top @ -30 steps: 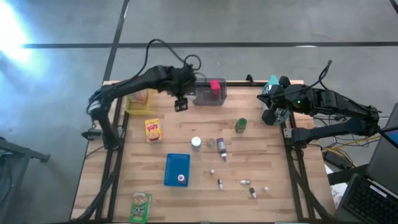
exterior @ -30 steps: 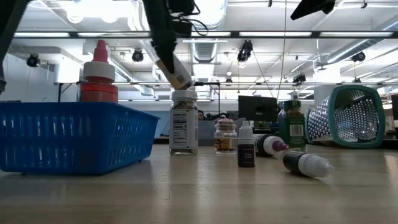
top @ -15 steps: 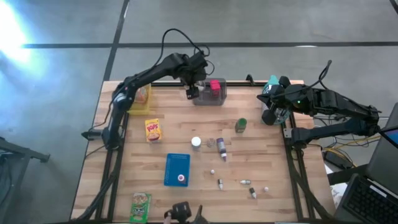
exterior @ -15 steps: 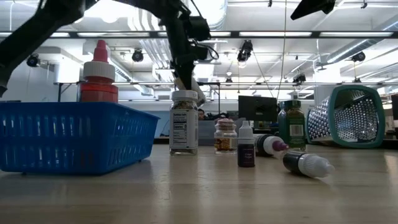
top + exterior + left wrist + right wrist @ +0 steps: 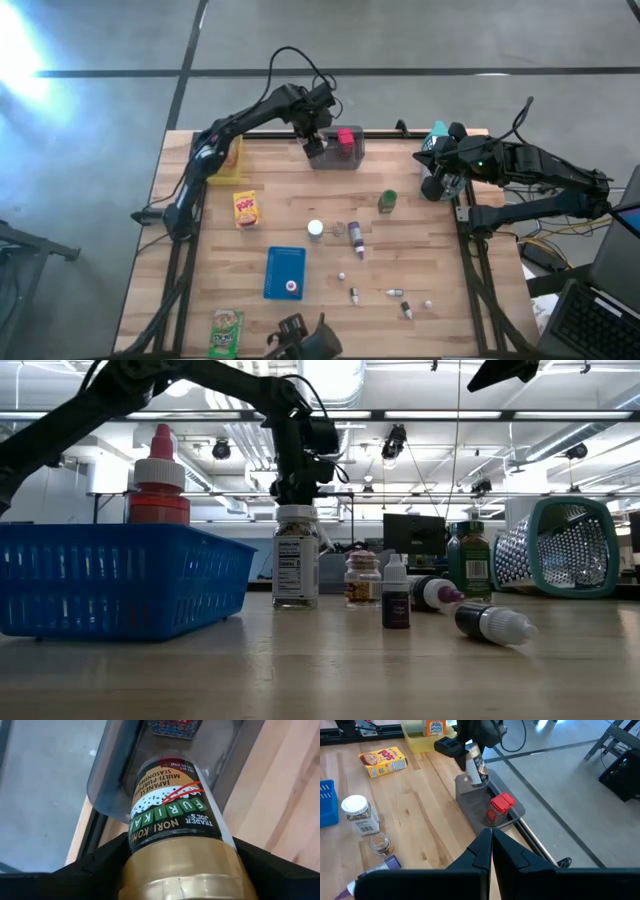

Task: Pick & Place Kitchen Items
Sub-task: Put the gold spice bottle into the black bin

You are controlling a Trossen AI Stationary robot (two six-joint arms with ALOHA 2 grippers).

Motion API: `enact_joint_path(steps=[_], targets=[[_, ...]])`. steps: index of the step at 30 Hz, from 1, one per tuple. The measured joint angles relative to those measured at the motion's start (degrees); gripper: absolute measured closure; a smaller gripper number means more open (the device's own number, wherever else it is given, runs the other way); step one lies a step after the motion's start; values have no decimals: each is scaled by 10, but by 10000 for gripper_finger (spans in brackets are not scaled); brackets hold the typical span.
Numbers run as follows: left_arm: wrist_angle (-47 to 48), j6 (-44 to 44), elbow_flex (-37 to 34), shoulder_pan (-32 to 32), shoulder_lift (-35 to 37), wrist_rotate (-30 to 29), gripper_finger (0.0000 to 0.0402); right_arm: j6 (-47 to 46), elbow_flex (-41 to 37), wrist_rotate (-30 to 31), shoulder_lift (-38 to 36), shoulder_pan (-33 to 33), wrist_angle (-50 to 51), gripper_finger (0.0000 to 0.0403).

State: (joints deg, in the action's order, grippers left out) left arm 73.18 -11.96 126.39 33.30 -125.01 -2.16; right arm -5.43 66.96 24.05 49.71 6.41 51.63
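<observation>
My left gripper [image 5: 314, 144] is at the table's far edge, over the grey bin [image 5: 338, 156], shut on a seasoning jar [image 5: 172, 815] with a gold lid and a green-and-brown label. A red box [image 5: 500, 808] stands inside the same bin. The right wrist view shows the jar [image 5: 476, 766] hanging over the bin's far end. My right gripper [image 5: 490, 840] is shut on nothing and waits above the table's right edge. Other kitchen items lie on the table: a white-lidded jar [image 5: 315, 229], a green jar [image 5: 387, 201] and a purple bottle [image 5: 355, 238]. My left gripper pinches the jar between its two fingers, at the gold lid [image 5: 175, 851]. One finger [image 5: 95, 865] lies on either side. The fingers point steeply down from above. The jar hangs lid up and slightly tilted, its base [image 5: 477, 781] up near the bin's rim.
A yellow bin [image 5: 222, 160] stands at the far left, and a yellow cereal box [image 5: 245, 209] lies nearer. A blue tray [image 5: 285, 272] holds a small red-capped bottle; a green packet [image 5: 226, 332] and several tiny bottles [image 5: 399, 300] lie near the front. A teal mesh strainer [image 5: 560, 547] lies at the right.
My left gripper has carried the jar toward the table's far edge and to the right, from left of the grey bin to over it. It has sunk and rolled somewhat, staying shut on the jar. The jar now hangs over the bin.
</observation>
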Motion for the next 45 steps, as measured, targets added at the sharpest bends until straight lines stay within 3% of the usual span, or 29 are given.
enact_joint_path(steps=[20,35,45], targets=[[-47,8,-1,31,-53,10,108,-1,0,0,0,0,0,394],[-10,14,-1,53,-55,8,108,0,0,0,0,0,0,394],[25,71,-1,52,-55,8,108,0,0,0,0,0,0,394]])
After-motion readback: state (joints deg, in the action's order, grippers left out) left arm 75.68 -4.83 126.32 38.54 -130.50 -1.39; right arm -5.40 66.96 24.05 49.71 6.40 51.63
